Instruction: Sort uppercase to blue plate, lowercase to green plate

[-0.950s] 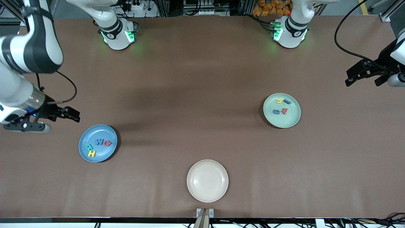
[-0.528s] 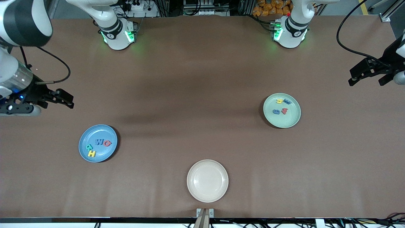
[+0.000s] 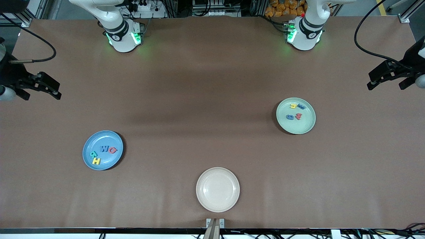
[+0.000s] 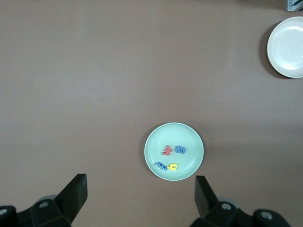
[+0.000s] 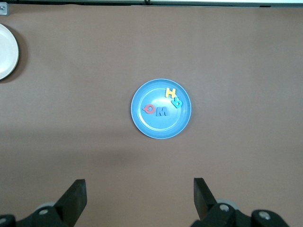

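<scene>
— Four capital letters lie in the blue plate (image 3: 102, 150): the blue W (image 3: 104, 148) and red Q (image 3: 113, 150) side by side, and, nearer the front camera, the teal R (image 3: 93, 154) touching the yellow H (image 3: 96, 161).

— And the small letters?

— All four sit in the green plate (image 3: 296, 116). The yellow h (image 3: 293, 106) and blue m (image 3: 300, 106) are beside each other; the blue g (image 3: 290, 117) and red m (image 3: 298, 116) lie just nearer the front camera.

— Where do the plates stand?

— The blue one is toward the right arm's end of the table (image 3: 212, 83), the green one toward the left arm's end and farther from the front camera. A cream plate (image 3: 217, 189) sits between them, nearest the front camera, with nothing in it.

— And the arms?

— Both are well clear of the plates. The right gripper (image 3: 41, 88) hangs over the table's edge at its own end, jaws wide, holding nothing. The left gripper (image 3: 388, 74) hangs over its own end, jaws spread the same way, empty too. In each wrist view the fingers (image 4: 75, 191) (image 5: 75, 194) frame that arm's plate from high above.
</scene>
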### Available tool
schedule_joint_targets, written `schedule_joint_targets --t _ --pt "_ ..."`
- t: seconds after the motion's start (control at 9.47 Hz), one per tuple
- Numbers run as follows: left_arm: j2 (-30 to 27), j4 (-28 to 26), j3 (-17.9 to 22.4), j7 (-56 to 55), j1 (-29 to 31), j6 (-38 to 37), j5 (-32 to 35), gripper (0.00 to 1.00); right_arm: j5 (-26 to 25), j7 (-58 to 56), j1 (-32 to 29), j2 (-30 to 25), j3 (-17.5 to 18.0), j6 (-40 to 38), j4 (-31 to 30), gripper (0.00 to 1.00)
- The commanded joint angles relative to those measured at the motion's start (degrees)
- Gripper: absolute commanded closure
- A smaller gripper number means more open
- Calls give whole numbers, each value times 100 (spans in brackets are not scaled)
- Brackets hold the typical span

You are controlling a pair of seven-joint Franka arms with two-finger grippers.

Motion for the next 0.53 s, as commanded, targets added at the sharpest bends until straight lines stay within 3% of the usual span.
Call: schedule_joint_targets --t 0.0,0.42 --pt "37 135 -11 -85 -36 -119 76 0 11 -21 34 -55 -86 -79 -13 0" --pt "54 126 -11 -67 17 -119 67 0 20 198 25 -55 -33 -238 145 0"
